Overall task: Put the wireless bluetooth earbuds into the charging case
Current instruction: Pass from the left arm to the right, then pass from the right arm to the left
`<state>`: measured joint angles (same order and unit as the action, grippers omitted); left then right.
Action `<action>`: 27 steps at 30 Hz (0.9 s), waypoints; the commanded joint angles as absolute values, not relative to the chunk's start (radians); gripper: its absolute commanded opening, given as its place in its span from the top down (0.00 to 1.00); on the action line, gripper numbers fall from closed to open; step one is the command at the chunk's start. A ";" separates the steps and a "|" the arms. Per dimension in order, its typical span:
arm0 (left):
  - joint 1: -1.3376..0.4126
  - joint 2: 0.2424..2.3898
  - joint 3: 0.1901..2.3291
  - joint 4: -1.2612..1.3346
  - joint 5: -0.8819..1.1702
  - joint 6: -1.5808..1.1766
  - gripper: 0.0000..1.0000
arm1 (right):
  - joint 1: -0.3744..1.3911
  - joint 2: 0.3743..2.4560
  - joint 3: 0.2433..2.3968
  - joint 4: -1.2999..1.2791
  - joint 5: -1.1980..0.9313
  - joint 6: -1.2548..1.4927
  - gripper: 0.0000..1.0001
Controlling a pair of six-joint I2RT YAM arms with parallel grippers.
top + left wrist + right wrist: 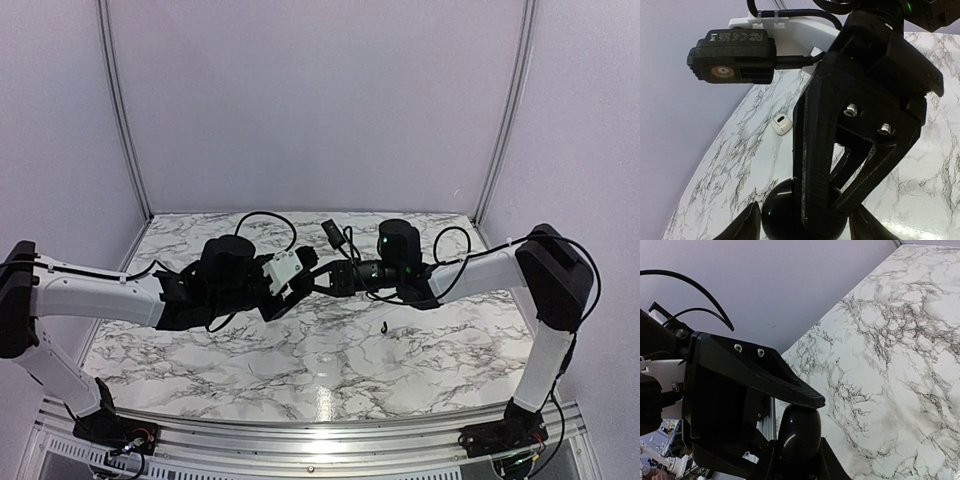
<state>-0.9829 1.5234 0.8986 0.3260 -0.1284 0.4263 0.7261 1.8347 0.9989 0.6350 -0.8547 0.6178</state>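
The charging case (777, 215) is a glossy black rounded shell held in the air between both arms above mid-table. My left gripper (805, 227) is opening, with a finger to each side of it. My right gripper (799, 462) is shut on the same case (799, 432), and its finger crosses in front of the case in the left wrist view. In the top view the two grippers meet, left (303, 284) and right (320, 279). One tiny white earbud (386, 328) with a dark slot lies on the marble to the right, below the right arm. The other earbud is out of view.
The small white oval earbud (781, 124) with a dark slot lies on the marble table (300, 360) beyond the grippers. The right wrist camera (735, 56) and its cable hang above. Grey walls close the back and sides.
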 commanded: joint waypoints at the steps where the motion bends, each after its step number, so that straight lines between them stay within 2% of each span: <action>1: -0.985 1.460 0.877 0.365 -0.105 0.390 0.33 | 0.731 1.818 1.030 0.588 -0.879 0.519 0.91; 7: -0.984 1.341 0.796 0.364 0.064 0.328 0.27 | 0.727 1.785 1.022 0.581 -0.931 0.427 1.00; 10: -0.977 1.299 0.770 0.358 0.117 0.279 0.27 | 0.727 1.765 1.014 0.565 -0.954 0.370 1.00; 19: -0.895 1.264 0.770 0.342 0.345 0.111 0.42 | 0.733 1.690 0.974 0.541 -1.040 0.237 1.00; 27: -0.869 1.283 0.783 0.342 0.496 0.058 0.49 | 0.741 1.636 0.963 0.489 -1.072 0.128 1.00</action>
<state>-0.8772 1.2873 0.7765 0.3359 0.3847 0.1009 0.7269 1.6718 0.9726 0.5159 -1.0336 0.2039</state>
